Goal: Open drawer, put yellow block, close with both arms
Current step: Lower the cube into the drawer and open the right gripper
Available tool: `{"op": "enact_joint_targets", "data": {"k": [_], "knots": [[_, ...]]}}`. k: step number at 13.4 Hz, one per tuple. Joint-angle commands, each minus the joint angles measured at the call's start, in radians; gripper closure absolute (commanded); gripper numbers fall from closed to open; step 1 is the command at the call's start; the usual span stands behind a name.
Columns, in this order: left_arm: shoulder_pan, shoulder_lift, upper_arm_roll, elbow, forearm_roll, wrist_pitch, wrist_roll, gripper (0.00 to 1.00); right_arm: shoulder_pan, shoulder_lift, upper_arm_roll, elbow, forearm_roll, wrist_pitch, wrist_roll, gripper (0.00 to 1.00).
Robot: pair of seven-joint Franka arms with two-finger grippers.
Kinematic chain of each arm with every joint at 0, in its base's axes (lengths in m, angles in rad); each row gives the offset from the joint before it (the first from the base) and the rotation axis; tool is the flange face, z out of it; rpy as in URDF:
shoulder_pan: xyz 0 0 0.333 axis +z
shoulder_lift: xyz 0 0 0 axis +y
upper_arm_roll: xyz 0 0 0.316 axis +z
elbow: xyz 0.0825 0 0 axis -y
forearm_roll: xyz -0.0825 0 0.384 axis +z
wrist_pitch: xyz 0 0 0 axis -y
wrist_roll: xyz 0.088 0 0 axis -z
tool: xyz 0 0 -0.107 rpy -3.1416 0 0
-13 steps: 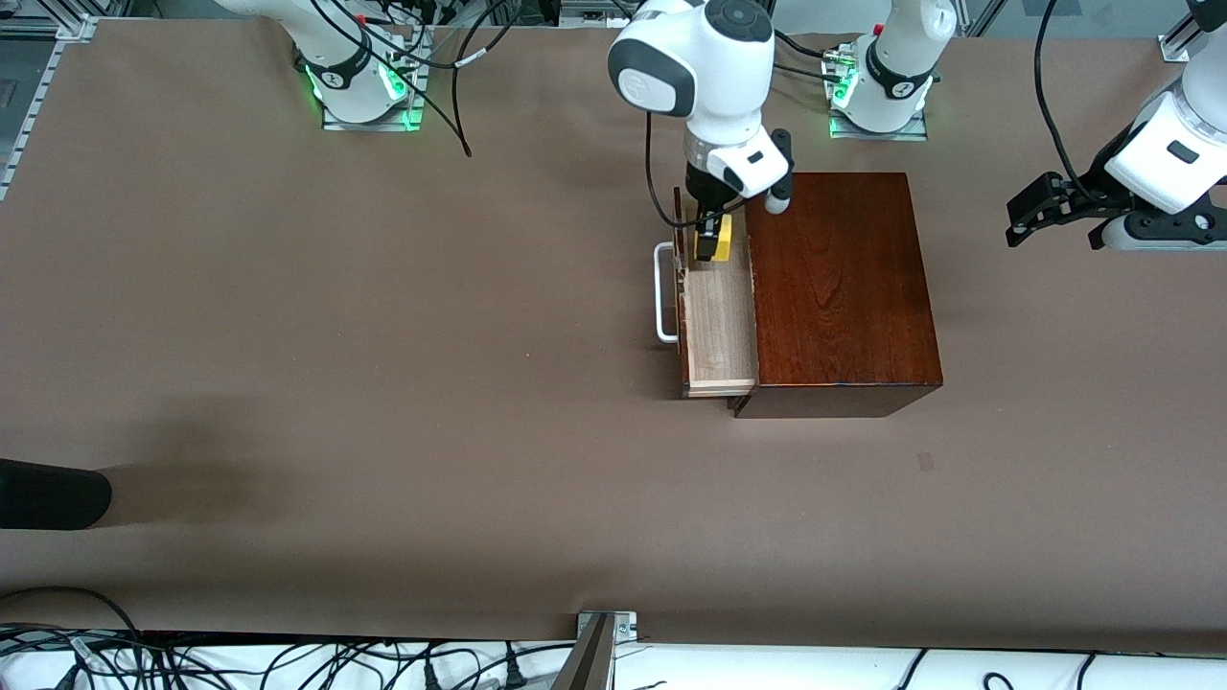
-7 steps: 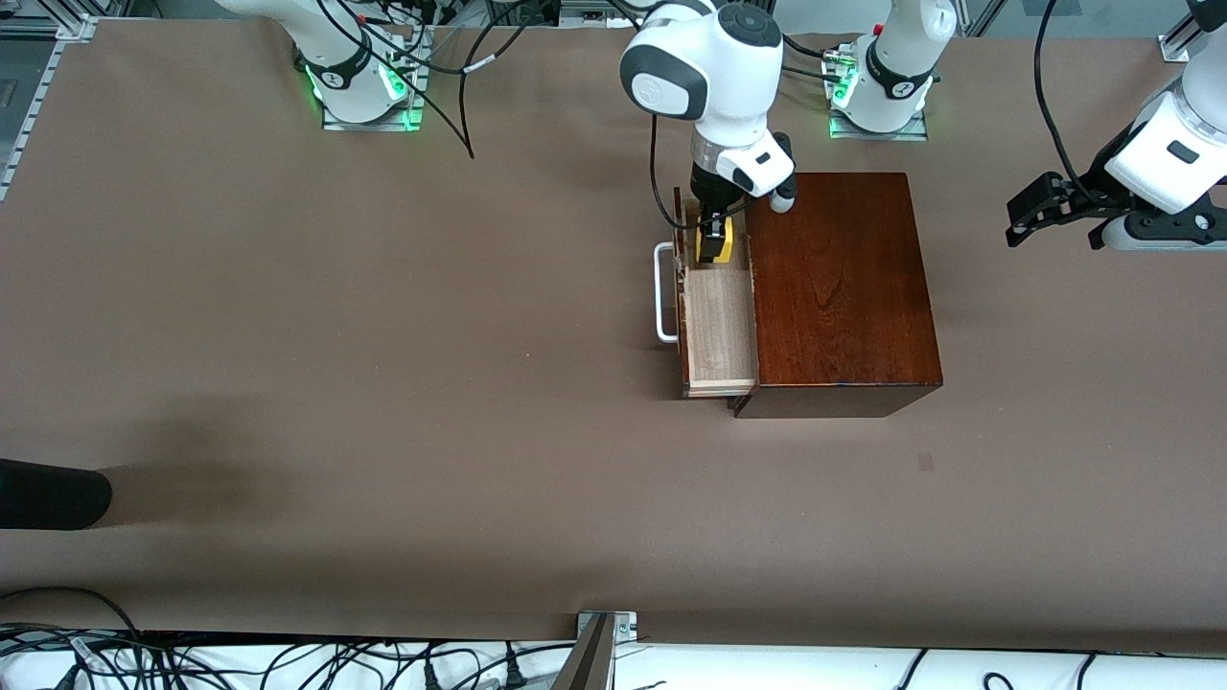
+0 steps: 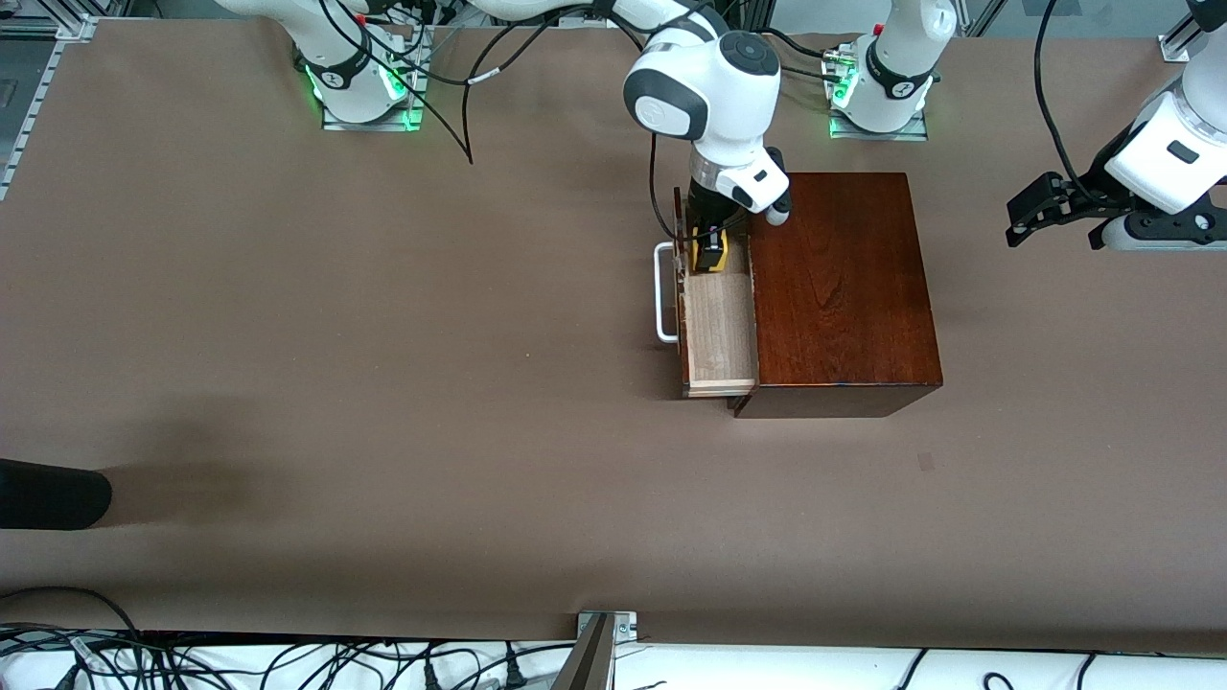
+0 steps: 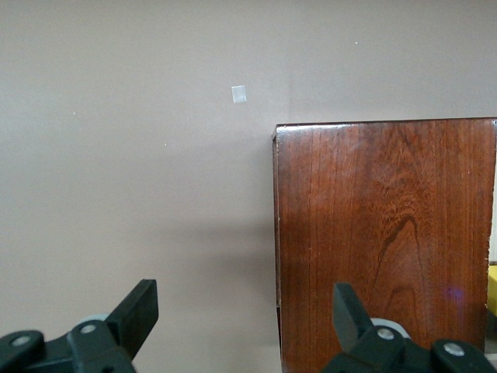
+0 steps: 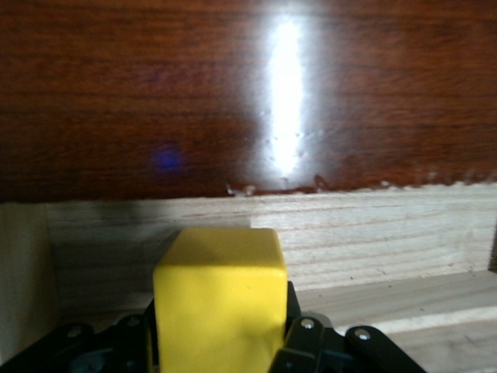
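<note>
- Right gripper (image 3: 710, 251): fingers clamped on the yellow block (image 3: 715, 251), pointing down into the open drawer (image 3: 719, 331), at the drawer's end farthest from the front camera.
- Yellow block: small bright cube. In the right wrist view (image 5: 220, 299) it sits between the black fingers (image 5: 311, 342), low inside the drawer, with the pale inner wall just beside it. Whether it touches the drawer floor cannot be told.
- Drawer: pulled out from the box toward the right arm's end of the table; pale wood floor bare along most of its length; white U-shaped handle (image 3: 661, 292) on its outer face.
- Wooden box (image 3: 839, 287): glossy dark reddish-brown, resting on the brown table (image 3: 383, 383).
- Left gripper (image 3: 1040, 213): waits in the air over the table at the left arm's end, apart from the box, fingers (image 4: 133, 312) spread wide with nothing between them; the left wrist view shows the box top (image 4: 384, 233) below it.
</note>
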Motion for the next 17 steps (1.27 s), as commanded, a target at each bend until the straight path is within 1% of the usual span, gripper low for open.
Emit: {"op": "enact_joint_targets", "data": {"k": [1, 4, 7, 8, 9, 12, 14, 16, 17], "knots": [[-0.006, 0.003, 0.002, 0.015, 0.007, -0.007, -0.008, 0.0, 0.006, 0.022, -0.006, 0.028, -0.016, 0.0, -0.012, 1.0], [-0.006, 0.003, 0.002, 0.015, 0.007, -0.007, -0.008, 0.0, 0.006, 0.041, -0.008, 0.027, -0.016, 0.031, -0.003, 1.0], [-0.006, 0.003, 0.002, 0.015, 0.007, -0.007, -0.008, 0.0, 0.008, 0.041, -0.008, 0.027, -0.016, 0.031, 0.003, 1.0], [-0.006, 0.003, 0.002, 0.015, 0.007, -0.007, -0.008, 0.0, 0.006, 0.041, -0.008, 0.028, -0.016, 0.036, -0.006, 0.11], [-0.006, 0.003, 0.002, 0.015, 0.007, -0.007, -0.008, 0.0, 0.002, 0.039, -0.008, 0.028, -0.015, 0.046, -0.005, 0.0], [-0.006, 0.003, 0.002, 0.015, 0.006, -0.007, -0.008, 0.0, 0.002, 0.025, -0.003, 0.034, -0.009, 0.034, 0.003, 0.0], [-0.006, 0.003, 0.002, 0.015, 0.007, -0.007, -0.008, 0.0, -0.001, -0.03, 0.0, 0.034, 0.007, 0.013, 0.003, 0.0], [-0.006, 0.003, 0.002, 0.015, 0.007, -0.007, -0.008, 0.0, -0.004, -0.095, -0.011, 0.034, 0.06, -0.027, 0.003, 0.0], [-0.006, 0.005, 0.002, 0.015, 0.002, -0.006, -0.008, 0.0, -0.014, -0.137, -0.012, 0.034, 0.063, -0.048, 0.001, 0.0]]}}
